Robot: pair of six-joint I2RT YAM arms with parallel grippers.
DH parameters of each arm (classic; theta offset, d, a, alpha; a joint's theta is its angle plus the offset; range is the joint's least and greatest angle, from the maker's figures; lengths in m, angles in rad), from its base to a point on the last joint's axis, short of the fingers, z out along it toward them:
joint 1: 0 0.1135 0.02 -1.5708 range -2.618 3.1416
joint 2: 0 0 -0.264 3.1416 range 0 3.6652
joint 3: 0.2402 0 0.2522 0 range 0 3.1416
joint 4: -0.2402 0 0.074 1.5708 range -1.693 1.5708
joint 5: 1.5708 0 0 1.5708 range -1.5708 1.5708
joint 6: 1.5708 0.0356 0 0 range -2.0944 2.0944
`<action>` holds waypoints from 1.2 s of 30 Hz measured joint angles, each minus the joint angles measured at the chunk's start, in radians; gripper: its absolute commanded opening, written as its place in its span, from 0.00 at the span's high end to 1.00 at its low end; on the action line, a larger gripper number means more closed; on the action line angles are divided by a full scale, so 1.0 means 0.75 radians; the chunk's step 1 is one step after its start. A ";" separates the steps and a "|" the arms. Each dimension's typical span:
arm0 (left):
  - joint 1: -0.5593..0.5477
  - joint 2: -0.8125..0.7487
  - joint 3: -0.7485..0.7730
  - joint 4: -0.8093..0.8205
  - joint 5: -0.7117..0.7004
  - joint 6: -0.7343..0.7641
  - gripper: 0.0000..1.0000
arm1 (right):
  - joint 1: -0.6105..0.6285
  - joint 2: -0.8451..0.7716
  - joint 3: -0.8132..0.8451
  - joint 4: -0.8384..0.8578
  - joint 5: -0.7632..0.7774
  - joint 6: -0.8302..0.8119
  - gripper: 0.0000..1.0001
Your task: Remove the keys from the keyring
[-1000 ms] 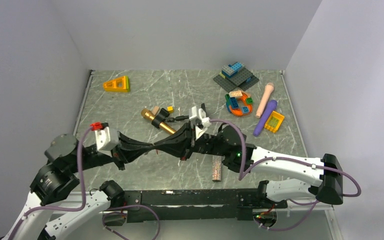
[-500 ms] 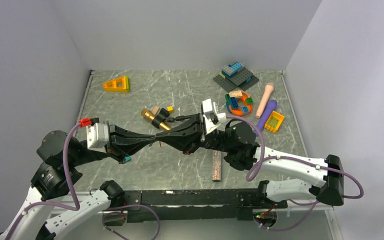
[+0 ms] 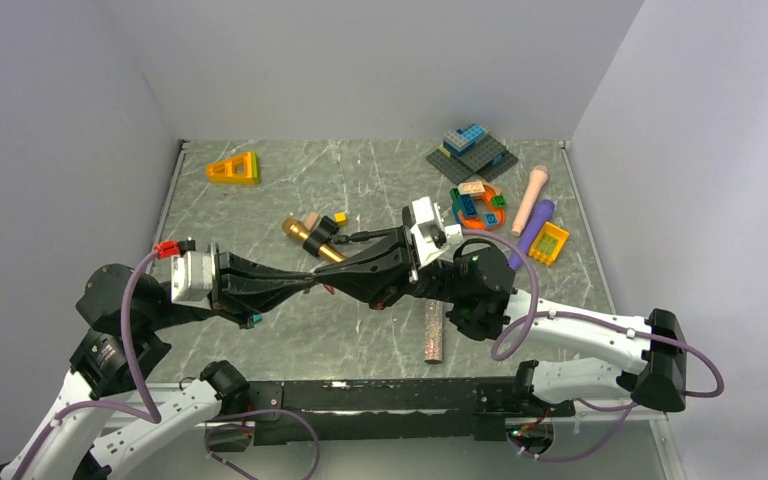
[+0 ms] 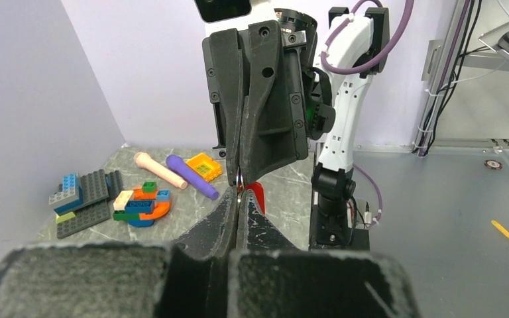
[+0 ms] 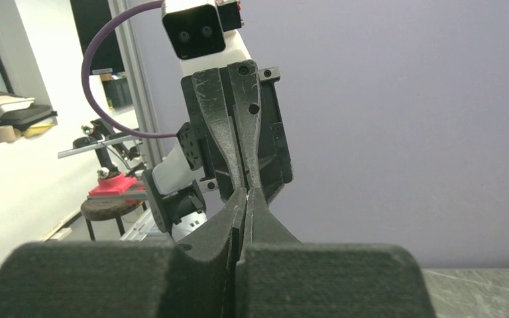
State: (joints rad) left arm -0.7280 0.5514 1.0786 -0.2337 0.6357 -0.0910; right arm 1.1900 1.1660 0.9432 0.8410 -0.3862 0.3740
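Note:
My left gripper (image 3: 311, 284) and right gripper (image 3: 327, 282) meet tip to tip in the air above the middle of the table, both shut. In the left wrist view a thin metal keyring (image 4: 238, 181) is pinched edge-on where the left gripper (image 4: 238, 200) meets the right gripper's fingers (image 4: 265, 112). A red piece (image 4: 258, 196) shows just right of the ring; I cannot tell if it is a key head or a tag. In the right wrist view the right gripper (image 5: 246, 194) is shut, with a small metal glint at the tips. The keys themselves are hidden.
On the table there are a gold microphone (image 3: 312, 243), a brown cylinder (image 3: 433, 334), a yellow wedge (image 3: 234, 168), a grey brick plate (image 3: 471, 153), an orange ring with bricks (image 3: 477, 209), pink (image 3: 531, 197) and purple (image 3: 530, 236) sticks, and a yellow brick (image 3: 548, 243).
Both grippers have rotated and risen a little while staying tip to tip. The left wrist drew back leftward and the right wrist shifted right. Little has changed in the last half second.

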 measured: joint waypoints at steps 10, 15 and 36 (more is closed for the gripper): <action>0.000 -0.028 -0.002 -0.070 0.024 0.065 1.00 | 0.000 0.032 -0.004 0.028 -0.033 0.047 1.00; 0.000 -0.045 -0.002 -0.121 0.017 0.113 1.00 | 0.000 0.050 -0.004 0.029 -0.049 0.069 1.00; 0.000 -0.034 -0.095 -0.203 -0.006 0.212 1.00 | 0.019 -0.076 -0.025 -0.371 -0.018 0.027 0.25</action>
State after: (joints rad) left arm -0.7280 0.5262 1.0077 -0.3859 0.6315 0.0681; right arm 1.2041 1.1091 0.9245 0.5629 -0.4000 0.3943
